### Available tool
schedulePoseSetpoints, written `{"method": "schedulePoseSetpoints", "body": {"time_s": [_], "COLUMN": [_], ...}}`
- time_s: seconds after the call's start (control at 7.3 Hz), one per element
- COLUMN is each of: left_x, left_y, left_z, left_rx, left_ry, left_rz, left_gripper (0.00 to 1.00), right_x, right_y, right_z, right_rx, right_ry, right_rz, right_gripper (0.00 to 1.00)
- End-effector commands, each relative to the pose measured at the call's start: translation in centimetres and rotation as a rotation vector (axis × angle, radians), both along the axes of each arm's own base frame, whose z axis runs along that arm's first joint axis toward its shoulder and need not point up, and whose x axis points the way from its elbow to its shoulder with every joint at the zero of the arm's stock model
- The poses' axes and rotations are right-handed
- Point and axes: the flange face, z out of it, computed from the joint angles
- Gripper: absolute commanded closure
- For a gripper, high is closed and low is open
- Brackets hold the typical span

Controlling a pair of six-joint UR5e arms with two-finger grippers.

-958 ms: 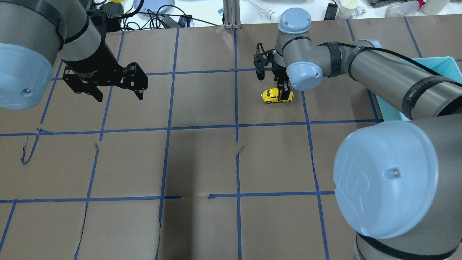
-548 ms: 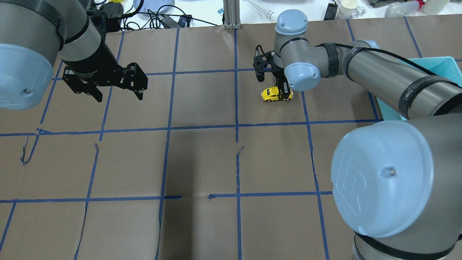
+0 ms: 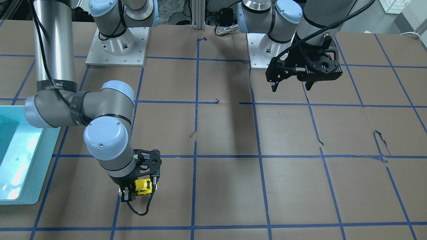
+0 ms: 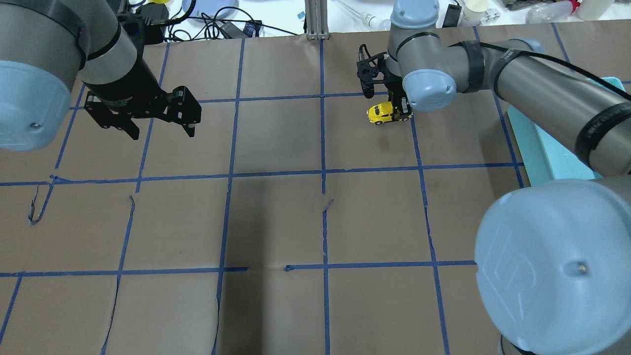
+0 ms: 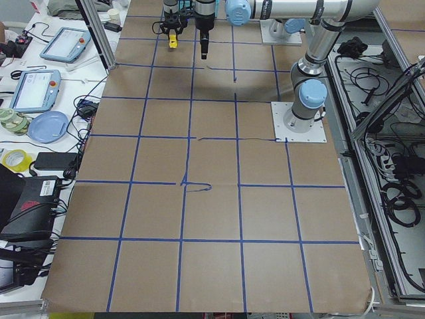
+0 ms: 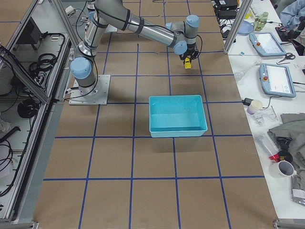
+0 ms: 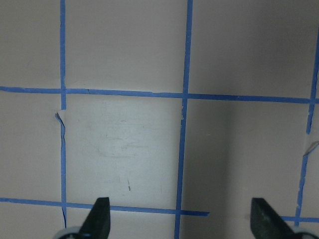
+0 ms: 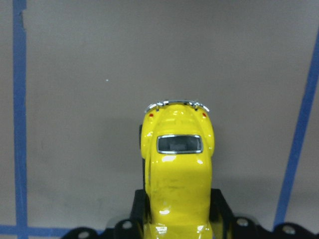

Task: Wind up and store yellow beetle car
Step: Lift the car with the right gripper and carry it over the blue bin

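Observation:
The yellow beetle car (image 4: 385, 113) is a small glossy toy held off the brown paper, with its shadow on the table below it. My right gripper (image 4: 397, 113) is shut on the car's front half. In the right wrist view the car (image 8: 177, 169) points its rear window away, clamped between both fingers (image 8: 138, 211). It also shows in the front view (image 3: 142, 186), under the right gripper (image 3: 138, 192). My left gripper (image 4: 162, 132) is open and empty, hovering over the far left of the table; its fingertips (image 7: 99, 216) stand wide apart.
A teal bin (image 4: 542, 148) stands to the right of the car in the top view, and also shows in the front view (image 3: 20, 166) and right view (image 6: 178, 117). The table is brown paper with a blue tape grid. Clutter and cables lie beyond the far edge.
My right gripper has lifted the car off the paper and carried it a little farther away and to the right. The left arm has not moved.

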Motion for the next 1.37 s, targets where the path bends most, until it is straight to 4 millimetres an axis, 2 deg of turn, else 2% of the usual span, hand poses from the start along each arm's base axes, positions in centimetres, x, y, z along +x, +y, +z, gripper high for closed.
{"method": "schedulePoseSetpoints", "body": {"time_s": [0.0, 0.14, 0.27, 0.41, 0.55, 0.68, 0.82, 0.96, 1.1, 1.23], "left_x": [0.0, 0.0, 0.0, 0.0, 0.0, -0.1, -0.1, -0.1, -0.1, -0.2], "left_y": [0.1, 0.2, 0.3, 0.4, 0.4, 0.5, 0.4, 0.5, 0.4, 0.0], "left_z": [-0.2, -0.4, -0.4, -0.6, -1.0, -1.0, -1.1, -1.0, -1.2, -2.1], "left_rx": [0.007, 0.010, 0.010, 0.013, 0.020, 0.019, 0.020, 0.020, 0.025, 0.042], "left_ry": [0.000, 0.000, -0.004, 0.000, 0.005, 0.006, 0.005, 0.005, 0.006, 0.008], "left_rz": [0.000, 0.001, 0.000, 0.001, 0.002, 0.001, 0.001, -0.001, 0.001, 0.002], "left_gripper": [0.00, 0.00, 0.00, 0.00, 0.00, 0.00, 0.00, 0.00, 0.00, 0.00], "right_x": [-9.5, -14.7, -18.9, -23.4, -29.0, -33.4, -36.7, -38.7, -39.9, -39.9], "right_y": [1.5, 2.3, 3.4, 4.5, 5.6, 6.5, 7.2, 7.9, 8.4, 9.2], "right_z": [6.5, 9.5, 11.4, 11.7, 12.0, 12.0, 11.3, 9.1, 5.8, 2.7], "right_rx": [0.036, 0.020, 0.023, 0.077, 0.093, 0.091, 0.099, 0.114, 0.095, 0.071], "right_ry": [0.012, 0.016, 0.022, 0.033, 0.046, 0.043, 0.034, 0.024, 0.034, 0.052], "right_rz": [-0.031, -0.066, -0.076, -0.075, -0.108, -0.097, -0.087, -0.094, -0.104, -0.087], "right_gripper": [0.99, 0.99, 0.99, 0.99, 0.99, 0.99, 0.99, 0.99, 0.99, 0.99]}}
